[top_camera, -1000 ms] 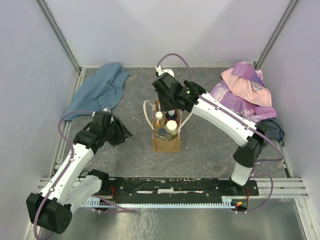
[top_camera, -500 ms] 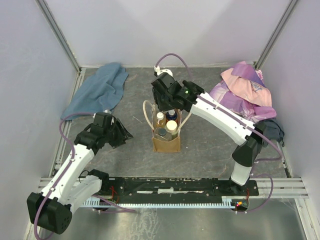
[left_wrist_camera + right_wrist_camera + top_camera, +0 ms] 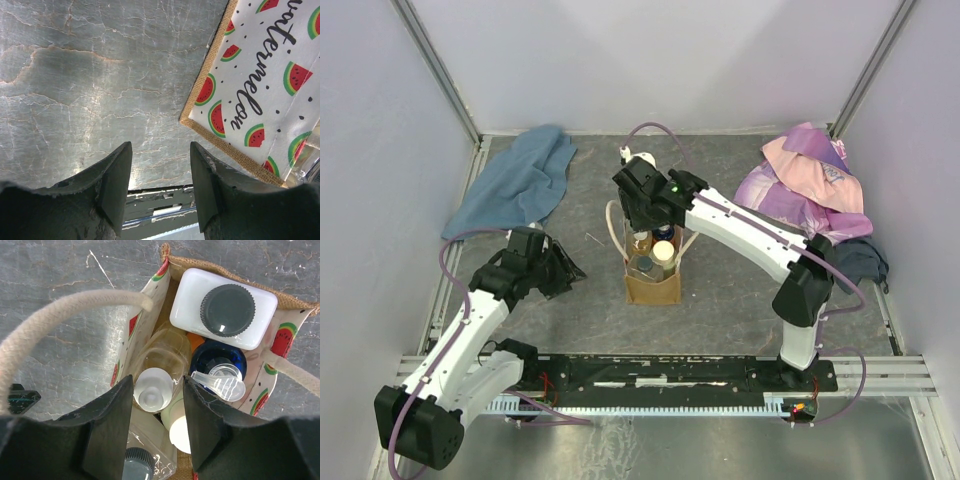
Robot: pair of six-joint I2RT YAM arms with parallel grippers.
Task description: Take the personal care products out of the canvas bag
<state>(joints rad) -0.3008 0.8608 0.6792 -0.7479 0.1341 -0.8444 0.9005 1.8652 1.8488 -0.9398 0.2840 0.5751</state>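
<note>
The canvas bag (image 3: pixel 652 284) stands upright at the table's middle, and its watermelon-print side shows in the left wrist view (image 3: pixel 260 85). In the right wrist view it holds a white rectangular bottle with a dark cap (image 3: pixel 222 307), a clear-capped dark blue bottle (image 3: pixel 217 365), a clear bottle with a pale cap (image 3: pixel 152 387), a cream-capped one (image 3: pixel 177 432) and a dark-lidded jar (image 3: pixel 137 465). My right gripper (image 3: pixel 157 390) is open over the bag's mouth, its fingers on either side of the pale cap. My left gripper (image 3: pixel 160 155) is open and empty above bare table left of the bag.
A blue cloth (image 3: pixel 520 180) lies at the back left. A pink-purple cloth (image 3: pixel 805 180) lies at the back right, with a dark bundle (image 3: pixel 865 262) beside it. The bag's cream rope handles (image 3: pixel 60 315) arch beside the right gripper. A rail (image 3: pixel 670 375) runs along the near edge.
My right gripper has moved left and toward the bag's mouth, over the bottles. The left arm has hardly moved.
</note>
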